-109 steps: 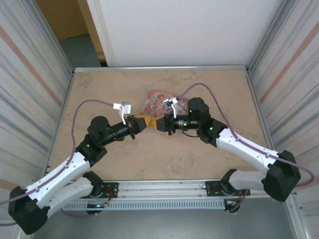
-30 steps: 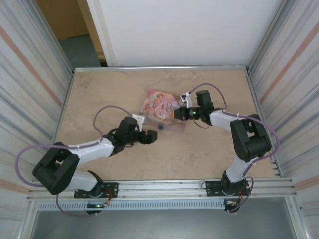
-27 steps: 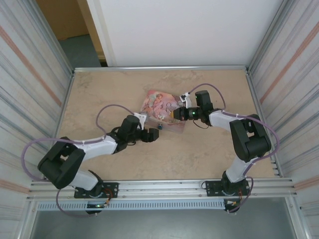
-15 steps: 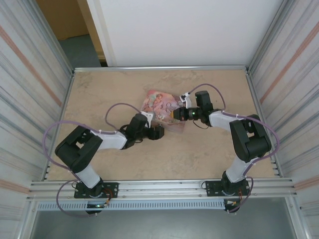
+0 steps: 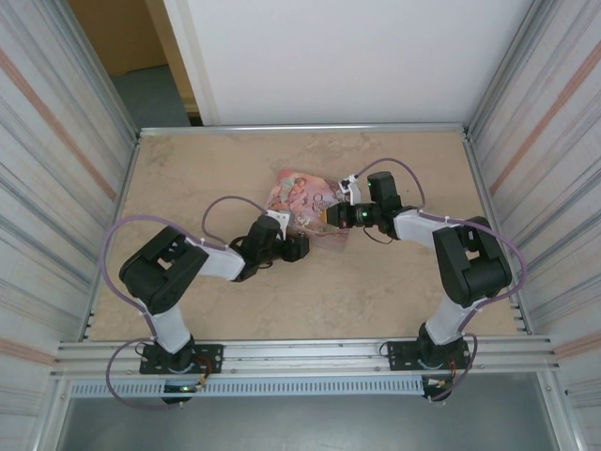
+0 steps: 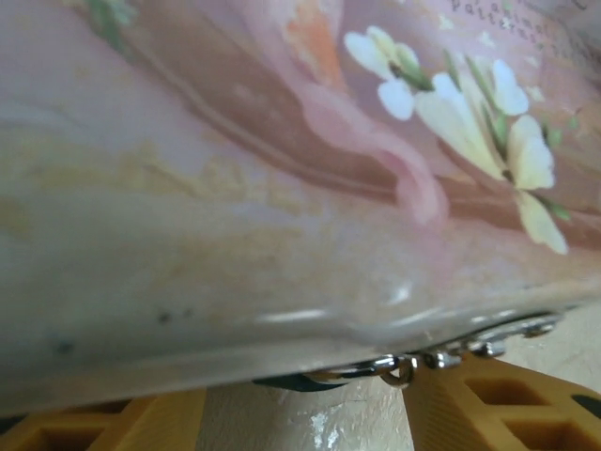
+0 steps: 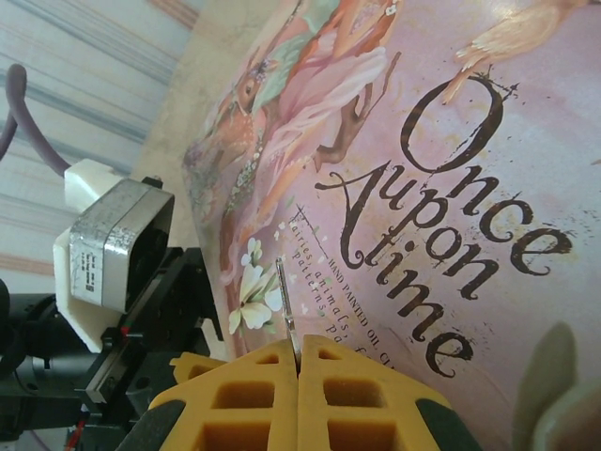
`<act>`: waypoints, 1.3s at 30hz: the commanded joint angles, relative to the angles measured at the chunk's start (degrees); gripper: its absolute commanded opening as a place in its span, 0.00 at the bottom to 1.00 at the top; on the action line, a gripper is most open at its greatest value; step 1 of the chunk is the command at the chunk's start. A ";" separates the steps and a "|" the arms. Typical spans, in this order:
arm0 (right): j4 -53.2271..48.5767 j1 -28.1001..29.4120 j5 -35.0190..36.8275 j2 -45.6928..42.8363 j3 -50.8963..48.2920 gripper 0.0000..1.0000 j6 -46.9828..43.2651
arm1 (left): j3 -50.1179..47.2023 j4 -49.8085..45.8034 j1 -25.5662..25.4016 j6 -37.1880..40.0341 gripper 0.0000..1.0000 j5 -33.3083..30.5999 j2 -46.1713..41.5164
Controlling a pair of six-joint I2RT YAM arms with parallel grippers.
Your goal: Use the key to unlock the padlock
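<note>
Left end effector [image 5: 297,247]: fingers apart, holding nothing, one either side of the padlock [image 6: 291,381], a dark teal sliver tucked under the pink tin [image 7: 451,141] edge, low to the bench [image 5: 329,301]. Right end effector [image 7: 299,359]: clamped shut on the key [image 7: 285,301], its thin blade over the tin's lid. Tin wall crowds the padlock.

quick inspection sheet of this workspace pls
surface: beige marbled table, no spills seen
job's things: padlock, a dark teal piece with metal loops under the tin's edge; thin metal key
clutter: pink illustrated tin mid table
claws: left claw open, fingers either side of the padlock; right claw shut on the key
cables: purple cables loop off both arms
surroundings: corrugated walls at the sides, white panel behind
</note>
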 commanded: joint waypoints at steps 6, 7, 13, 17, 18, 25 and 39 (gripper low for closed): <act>-4.79 1.40 1.82 -0.03 -2.10 0.00 0.53 | 2.19 3.21 -1.19 -1.21 0.50 2.56 1.21; -4.78 1.39 1.82 -0.02 -2.10 0.00 0.47 | 2.31 3.24 -1.32 -1.37 0.49 2.68 1.22; -4.60 1.57 1.99 -0.31 -2.27 0.00 0.63 | 3.56 2.39 -2.45 -1.46 0.46 2.22 1.29; -4.60 1.65 1.99 -0.51 -2.33 0.00 0.61 | 4.16 2.11 -2.97 -1.79 0.45 1.74 1.51; -4.51 1.66 1.99 -0.55 -2.45 0.00 0.62 | 4.23 2.16 -3.06 -2.01 0.44 1.44 1.56; -4.66 1.90 2.08 -1.04 -2.70 0.00 0.68 | 4.14 2.42 -3.26 -4.48 0.40 -1.39 1.82; -5.68 2.45 2.25 -5.00 -2.24 0.00 -0.04 | 3.68 2.61 -3.26 -6.23 0.25 -2.93 -0.04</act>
